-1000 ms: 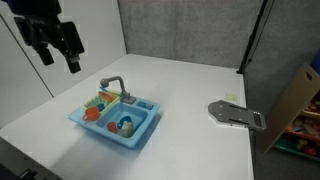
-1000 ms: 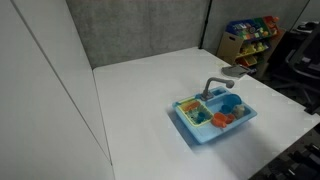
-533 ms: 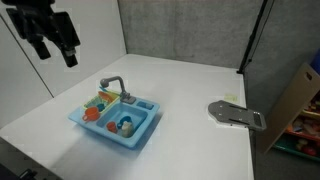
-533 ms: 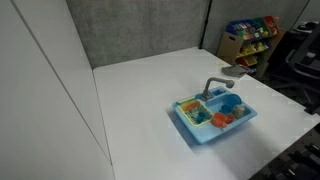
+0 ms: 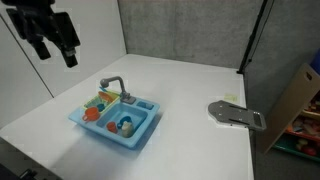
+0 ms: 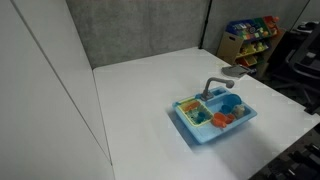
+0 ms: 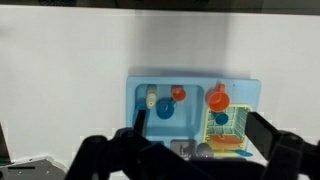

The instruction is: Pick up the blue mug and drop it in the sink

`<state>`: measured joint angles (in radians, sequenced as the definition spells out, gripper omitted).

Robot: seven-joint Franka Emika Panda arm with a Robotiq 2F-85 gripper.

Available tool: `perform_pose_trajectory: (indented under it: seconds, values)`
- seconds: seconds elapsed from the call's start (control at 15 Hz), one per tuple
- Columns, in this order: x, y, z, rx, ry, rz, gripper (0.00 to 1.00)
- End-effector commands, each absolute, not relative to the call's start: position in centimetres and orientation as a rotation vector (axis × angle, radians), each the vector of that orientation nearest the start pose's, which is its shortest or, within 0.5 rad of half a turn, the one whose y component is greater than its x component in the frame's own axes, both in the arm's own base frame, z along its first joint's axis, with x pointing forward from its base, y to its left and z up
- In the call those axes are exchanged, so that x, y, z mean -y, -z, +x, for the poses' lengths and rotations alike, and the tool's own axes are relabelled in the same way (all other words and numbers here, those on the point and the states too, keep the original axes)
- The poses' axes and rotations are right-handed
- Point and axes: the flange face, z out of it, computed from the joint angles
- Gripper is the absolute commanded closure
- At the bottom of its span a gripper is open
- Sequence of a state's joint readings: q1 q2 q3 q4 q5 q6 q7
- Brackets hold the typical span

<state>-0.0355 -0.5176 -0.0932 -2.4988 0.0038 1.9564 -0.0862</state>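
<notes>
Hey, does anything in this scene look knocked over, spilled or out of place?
Nothing stands out. The sink sits flat on the table, its toy pieces all inside it, none spilled; the blue mug lies in the basin. The gripper hangs open, well above.

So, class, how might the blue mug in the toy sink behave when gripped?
The blue mug looks like small toy plastic: probably light and stiff. Its round wall may slip or roll. Lying close to an orange toy in the sink, it could knock that.
</notes>
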Motion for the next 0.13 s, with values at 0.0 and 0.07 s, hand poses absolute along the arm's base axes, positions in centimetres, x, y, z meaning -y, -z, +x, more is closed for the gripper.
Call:
perform_pose_trajectory:
  seconds: [0.0, 0.07]
  values:
    - [5.06, -46.14, 38.28, -0.048, -0.034, -3.089, 0.0]
    - [5.06, -46.13, 38.28, -0.048, -0.034, -3.089, 0.0]
